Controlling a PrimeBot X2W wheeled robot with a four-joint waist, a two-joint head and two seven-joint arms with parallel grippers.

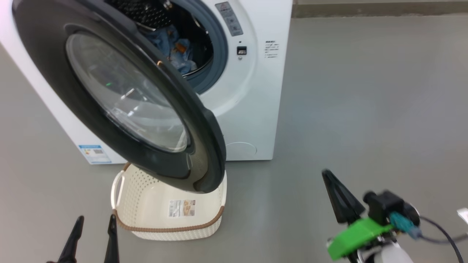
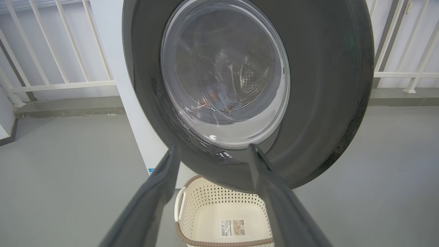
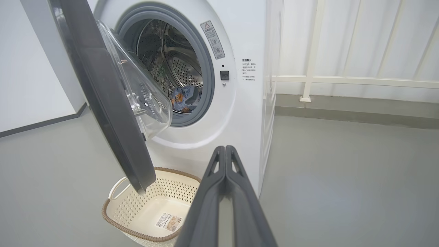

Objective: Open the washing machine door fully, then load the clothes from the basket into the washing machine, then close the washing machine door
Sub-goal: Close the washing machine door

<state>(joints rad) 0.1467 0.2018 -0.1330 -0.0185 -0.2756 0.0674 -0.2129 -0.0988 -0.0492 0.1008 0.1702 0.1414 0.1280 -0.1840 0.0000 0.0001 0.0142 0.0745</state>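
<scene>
The door (image 1: 120, 95) hangs half open just ahead of the spread, empty left gripper (image 1: 96, 219), well left of the clenched, empty right gripper (image 1: 326, 174). Rigid, hinged, glossy: probably best pushed near its outer edge, not the centre. Beyond it the clothes (image 1: 175, 47) lie inside the washer (image 1: 256, 91).

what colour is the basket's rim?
Brown, with a woven look, around the cream basket. It shows best in the right wrist view.

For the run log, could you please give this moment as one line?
washing machine door: partly open | clothes: in drum | basket: empty | left claw: open | right claw: shut, empty
</scene>
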